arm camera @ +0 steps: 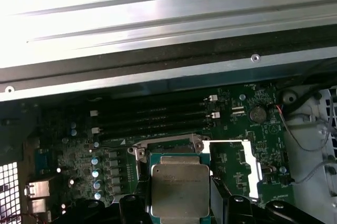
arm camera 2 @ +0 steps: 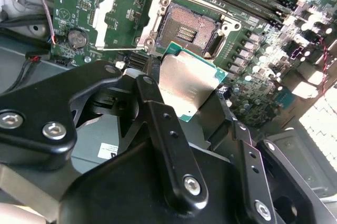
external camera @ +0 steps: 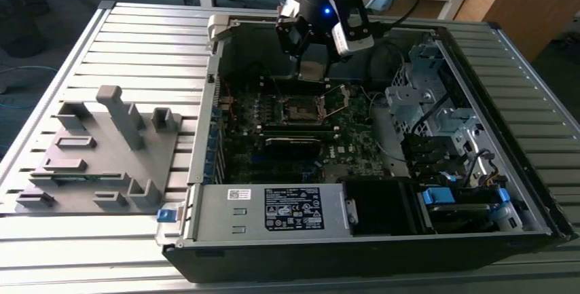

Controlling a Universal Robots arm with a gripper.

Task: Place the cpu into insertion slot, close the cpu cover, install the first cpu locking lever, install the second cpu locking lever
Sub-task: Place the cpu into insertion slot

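Slatted silver metal table (external camera: 136, 43), x1, carries everything.

Open black PC tower case (external camera: 363, 270), x1, lies on its side across the centre and the exterior view's right. Prob. laid flat so the arm can reach straight down into it.

Grey moulded plastic parts fixture (external camera: 100, 151), x1, sits on the exterior view's left, well apart from the work.

Green motherboard (external camera: 354, 151), x1, lies flat on the case floor, centre of frame.

Black two-finger gripper (external camera: 313, 70), x1, hangs at upper centre of the exterior view, inside the case. In both wrist views its fingers (arm camera 2: 158, 108) are pinching the cpu by two opposite edges. I judge edge-only grip keeps the underside contacts untouched.

Long black memory slots (arm camera: 152, 113), x4 by my count, run beside the socket.

Thin square silver cpu cover (arm camera 2: 104, 13), x1, a frame plate w/ cut-out centre. It's flipped open, lying just beside the socket, so the socket is exposed for loading.

Square black insertion slot (arm camera 2: 190, 30), x1, dark recessed centre, metal rim, nothing in it.

Flat square cpu (arm camera 2: 187, 84), x1, dull silver-grey metal top on a green edge. It's held roughly level, metal side up, near the slot but apart from it; not seated.

Round silver coin cell (arm camera 2: 77, 38), x1, on the board beyond the cover.
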